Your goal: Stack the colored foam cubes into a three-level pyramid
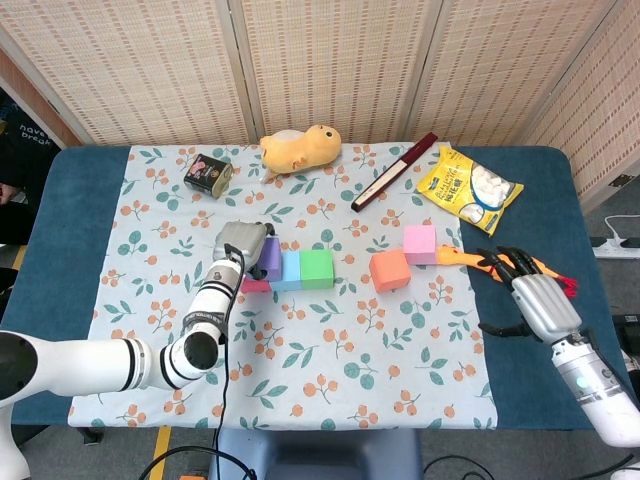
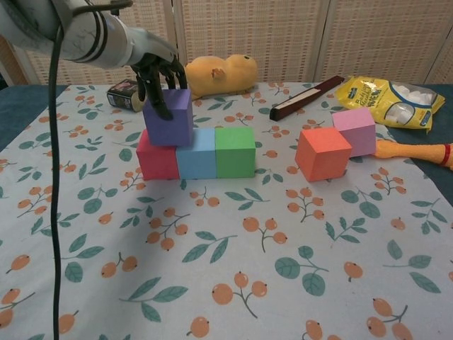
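I see my left hand (image 1: 243,243) gripping the purple cube (image 1: 270,257), which sits on the row of red cube (image 1: 253,284), blue cube (image 1: 288,270) and green cube (image 1: 317,268). Orange cube (image 1: 389,270) and pink cube (image 1: 420,243) touch, nearer the cloth's right edge. My right hand (image 1: 540,300) rests off the cloth at the table's right edge, fingers spread.

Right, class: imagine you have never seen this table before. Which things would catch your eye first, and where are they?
First, the row of red cube, blue cube and green cube mid-table, with the left hand holding a purple cube on top, over the red-blue seam. To their right sit an orange cube and pink cube, touching. Behind, a yellow plush toy lies at the cloth's far edge.
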{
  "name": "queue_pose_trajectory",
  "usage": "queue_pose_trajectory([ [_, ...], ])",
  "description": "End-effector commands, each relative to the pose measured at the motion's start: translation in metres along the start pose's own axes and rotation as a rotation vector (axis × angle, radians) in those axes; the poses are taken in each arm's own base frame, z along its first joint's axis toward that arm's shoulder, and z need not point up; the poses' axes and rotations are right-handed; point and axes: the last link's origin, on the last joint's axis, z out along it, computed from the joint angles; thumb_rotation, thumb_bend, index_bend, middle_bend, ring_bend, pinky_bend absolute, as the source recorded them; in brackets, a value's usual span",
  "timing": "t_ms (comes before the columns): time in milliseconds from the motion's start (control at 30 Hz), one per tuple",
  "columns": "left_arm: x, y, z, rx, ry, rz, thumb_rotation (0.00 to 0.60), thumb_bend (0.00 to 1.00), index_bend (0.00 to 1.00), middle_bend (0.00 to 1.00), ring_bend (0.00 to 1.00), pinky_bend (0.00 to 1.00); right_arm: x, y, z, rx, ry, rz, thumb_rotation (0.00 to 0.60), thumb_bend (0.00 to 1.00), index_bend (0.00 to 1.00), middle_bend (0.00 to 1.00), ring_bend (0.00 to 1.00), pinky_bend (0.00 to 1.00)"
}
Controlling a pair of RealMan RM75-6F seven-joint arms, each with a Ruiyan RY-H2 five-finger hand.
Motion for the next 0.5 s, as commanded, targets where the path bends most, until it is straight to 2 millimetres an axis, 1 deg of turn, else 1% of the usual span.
queue_pose_trajectory([
  [33,-0.0013,0.0036,0.0013,-0.001,-0.003,-0.01,0.6,0.28,0.23,0.22,0.3,0.37,0.0002,0.0005,-0.0002,-0.002,0.0,0.001,0.6,0.03,0.0,0.2,0.0,0.01],
  [200,-0.003,0.0067,0.0037,0.002,0.007,0.019,0.6,0.28,0.23,0.22,0.3,0.37,0.0008,0.0021,-0.0009,-0.007,-0.001,0.002,0.6,0.03,0.0,0.2,0.0,0.01],
  [500,-0.0039,0.0066,0.0035,-0.007,0.005,0.03,0.6,0.28,0.22,0.22,0.3,0.36,0.0,0.0016,-0.0005,-0.01,0.0,0.004,0.6,0.03,0.0,0.2,0.0,0.01],
])
